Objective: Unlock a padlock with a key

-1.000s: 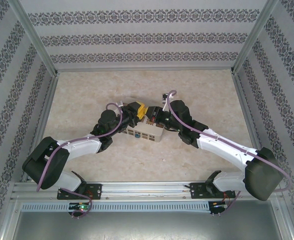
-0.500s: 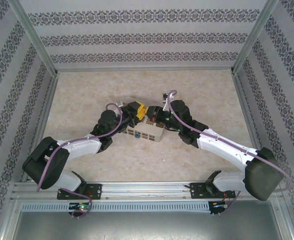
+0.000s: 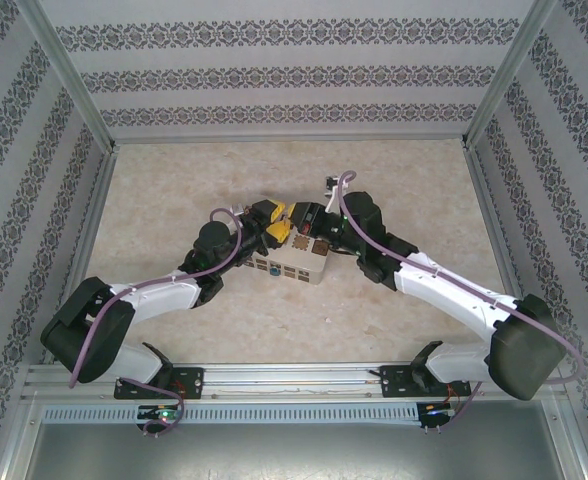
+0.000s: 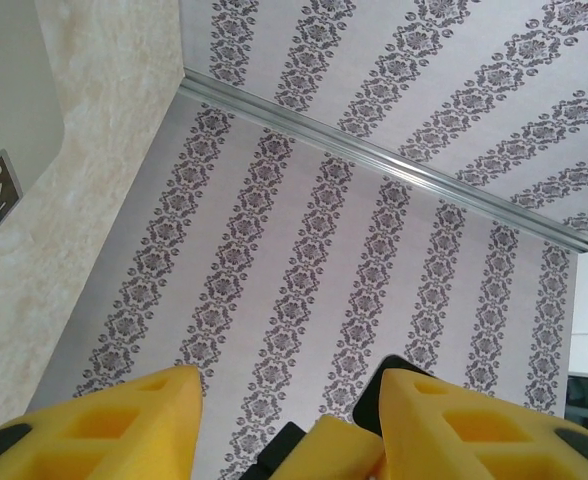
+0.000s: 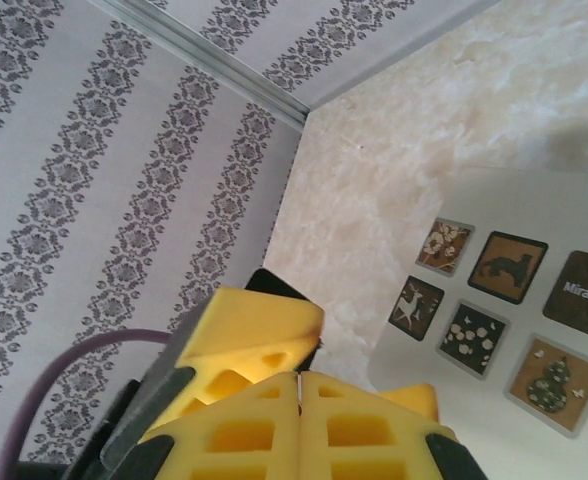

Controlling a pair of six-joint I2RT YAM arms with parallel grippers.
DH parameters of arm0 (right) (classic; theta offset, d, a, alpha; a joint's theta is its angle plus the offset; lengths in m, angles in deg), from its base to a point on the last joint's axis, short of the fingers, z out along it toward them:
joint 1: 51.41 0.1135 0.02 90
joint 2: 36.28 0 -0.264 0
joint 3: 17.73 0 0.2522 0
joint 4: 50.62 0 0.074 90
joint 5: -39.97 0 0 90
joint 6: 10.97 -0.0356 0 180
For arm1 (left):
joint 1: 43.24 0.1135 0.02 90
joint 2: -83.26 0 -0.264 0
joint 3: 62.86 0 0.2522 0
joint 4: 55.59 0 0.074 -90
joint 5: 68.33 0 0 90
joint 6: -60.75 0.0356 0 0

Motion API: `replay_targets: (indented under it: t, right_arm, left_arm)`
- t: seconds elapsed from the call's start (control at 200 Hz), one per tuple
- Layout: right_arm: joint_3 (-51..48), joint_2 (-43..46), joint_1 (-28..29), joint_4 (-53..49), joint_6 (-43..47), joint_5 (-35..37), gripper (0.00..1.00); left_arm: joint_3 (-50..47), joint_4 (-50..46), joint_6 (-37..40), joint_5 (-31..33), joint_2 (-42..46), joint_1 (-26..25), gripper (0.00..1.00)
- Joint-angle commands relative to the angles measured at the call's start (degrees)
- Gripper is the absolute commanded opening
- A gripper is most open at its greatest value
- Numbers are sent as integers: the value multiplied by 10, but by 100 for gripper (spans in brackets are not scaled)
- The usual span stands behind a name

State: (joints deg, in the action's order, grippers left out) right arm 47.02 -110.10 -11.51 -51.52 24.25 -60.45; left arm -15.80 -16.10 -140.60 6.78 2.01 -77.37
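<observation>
My left gripper [image 4: 289, 405] is open: its two yellow fingers [image 4: 104, 425] stand apart, the patterned wall [image 4: 304, 230] shows between them, and they hold nothing. My right gripper [image 5: 299, 392] is closed, its yellow pads pressed flat together along one thin seam. Whether a key sits in that seam I cannot tell. Compared with one second ago, the left fingers are wider apart and the right gripper has moved a little toward the far wall. The two still meet almost tip to tip above the far edge of the white box [image 3: 292, 262]. The box itself lies where it was, on the pale marbled table [image 3: 174, 190]. In the right wrist view, another yellow block, I think a left finger, stands just beside my shut pads, and the dark patterned squares [image 5: 504, 268] on the top of the box lie to the right of them. From above, my two wrists cover the far part of the box. The padlock [image 3: 273, 268] appears from above as a tiny blue spot on the near side of the box, toward its left end. It lies nearer to my bases than the left gripper and apart from both pairs of fingers, with the top of the box between. Its shackle is too small to make out.
</observation>
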Motion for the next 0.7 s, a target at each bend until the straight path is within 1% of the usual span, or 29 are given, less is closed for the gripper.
replay_targets:
  t: [0.0,0.24,0.38,0.694]
  right_arm:
    - [23,-11,4,21,-9,-14,0]
    - [36,-31,14,30,-14,-17,0]
    - [29,-33,17,33,-18,-14,0]
    - [7,-23,17,30,-18,-5,0]
  left_arm:
    - [2,41,-18,10,12,-12,51]
    - [2,82,-42,22,-2,-20,51]
    - [-4,96,-51,36,-3,-23,46]
    - [-14,95,-55,57,5,-25,35]
